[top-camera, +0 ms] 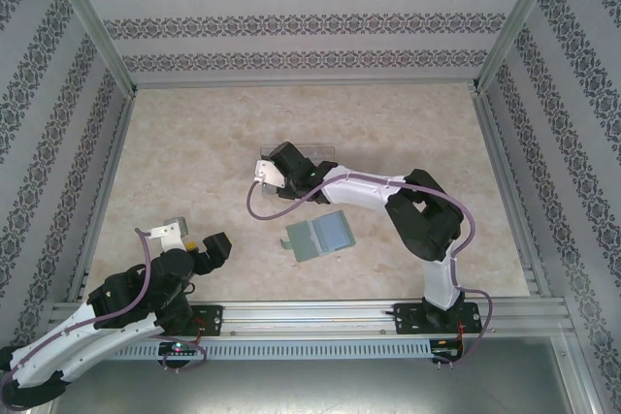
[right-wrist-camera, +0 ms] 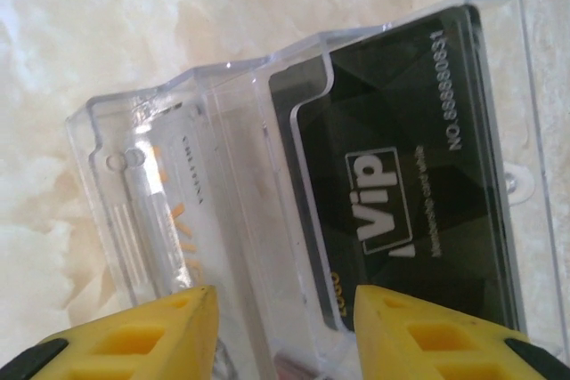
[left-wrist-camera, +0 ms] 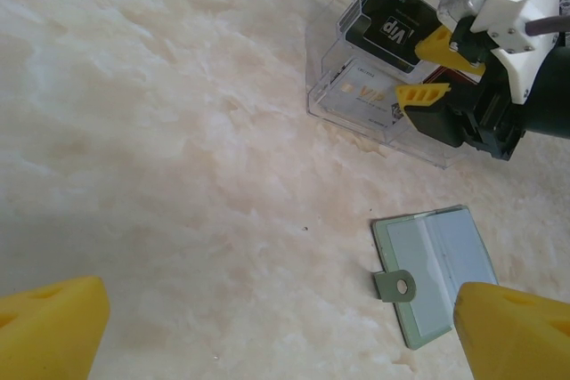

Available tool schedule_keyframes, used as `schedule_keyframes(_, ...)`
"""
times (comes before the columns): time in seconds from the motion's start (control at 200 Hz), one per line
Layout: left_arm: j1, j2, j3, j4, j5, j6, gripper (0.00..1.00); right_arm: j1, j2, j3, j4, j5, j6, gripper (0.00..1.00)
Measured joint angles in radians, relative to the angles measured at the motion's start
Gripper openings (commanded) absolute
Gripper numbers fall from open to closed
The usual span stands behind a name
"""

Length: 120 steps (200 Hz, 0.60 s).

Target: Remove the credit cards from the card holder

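From above, the card holder (top-camera: 320,237) lies opened flat in the middle of the surface (top-camera: 194,143), pale inside up. The right arm (top-camera: 417,220) has its elbow bent to the right of the card holder. Its forearm runs left just beyond the card holder, and its wrist is tipped down. The right end effector (top-camera: 281,164) sits over the clear tray (top-camera: 320,150), just beyond the card holder. The left arm (top-camera: 126,293) is folded low, and the left end effector (top-camera: 204,247) is well to the left of the card holder.

On to the left wrist camera. The left end effector (left-wrist-camera: 280,327) is spread wide open with nothing between its 2 yellow fingers (left-wrist-camera: 49,327). The card holder (left-wrist-camera: 436,269) lies close to the right finger, its small clasp tab pointing left. Beyond the card holder stands the clear tray (left-wrist-camera: 325,68), with the right end effector (left-wrist-camera: 435,68) at its right side. That one's jaws are part-way apart and I see nothing clamped. At least 3 credit cards sit in the tray: a black credit card (left-wrist-camera: 387,28) marked VIP, a pale credit card (left-wrist-camera: 356,95) with gold marks and a reddish one partly hidden by the gripper.

Now the right wrist camera, looking down at a slant. The right end effector (right-wrist-camera: 285,327) hangs over the clear tray (right-wrist-camera: 98,149), fingers (right-wrist-camera: 142,335) apart. The black credit card (right-wrist-camera: 401,202) is in the right compartment and the pale credit card (right-wrist-camera: 178,202) in the left.
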Motion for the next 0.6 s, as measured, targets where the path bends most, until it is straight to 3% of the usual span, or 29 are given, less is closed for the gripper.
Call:
schedule_keyframes(0.215,0.0,0.0,0.0,0.0,0.003,0.0,1.0,0.0,-0.094,-0.071,0.031,-0.013,0.065,0.48)
schedule_keyframes(0.285,0.0,0.001,0.0,0.0,0.004,0.001,1.0,0.0,-0.139,-0.111,0.056,-0.016,0.097,0.57)
schedule_keyframes(0.36,0.0,0.021,0.0,0.002,0.005,0.008,1.0,0.0,-0.201,-0.175,0.109,-0.01,0.136,0.6)
schedule_keyframes(0.57,0.0,0.259,0.075,0.023,-0.01,0.05,1.0,-0.041,-0.425,-0.387,0.252,0.011,0.259,0.65)
schedule_keyframes(0.6,0.0,0.304,0.099,0.033,-0.018,0.055,1.0,-0.056,-0.455,-0.414,0.274,0.018,0.277,0.7)
